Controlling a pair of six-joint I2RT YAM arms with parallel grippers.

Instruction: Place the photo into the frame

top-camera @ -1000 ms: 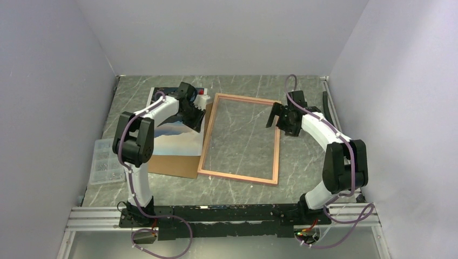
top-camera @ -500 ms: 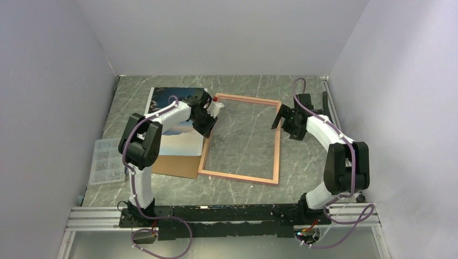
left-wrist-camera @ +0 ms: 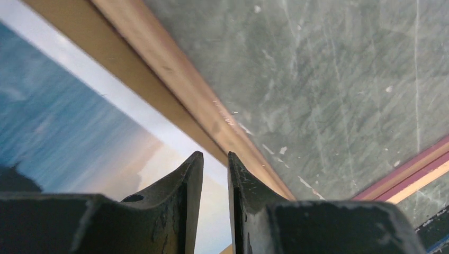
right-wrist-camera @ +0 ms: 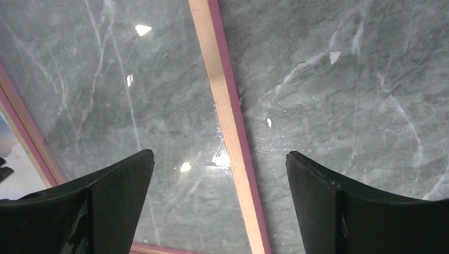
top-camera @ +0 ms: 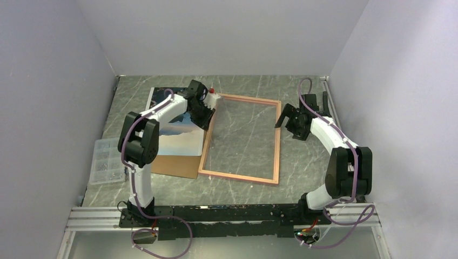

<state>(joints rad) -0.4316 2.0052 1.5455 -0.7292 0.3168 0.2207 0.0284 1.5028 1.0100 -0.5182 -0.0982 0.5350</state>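
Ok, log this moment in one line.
left tool: narrowly open, empty, at left rail of pink-bordered rectangular picture frame | right tool: wide open above its right rail | seascape photo print: lying outside frame

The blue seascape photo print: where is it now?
Top view, left of centre: the photo lies on the brown backing board, just left of the pink-bordered frame, partly under the left arm.

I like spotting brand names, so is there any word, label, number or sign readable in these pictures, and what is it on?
None: no text can be read in any view.
The photo shows only sea and sky, no caption.
The frame, the brown backing board and the clear parts box bear no visible lettering.
The left arm and the right arm show no readable marking.
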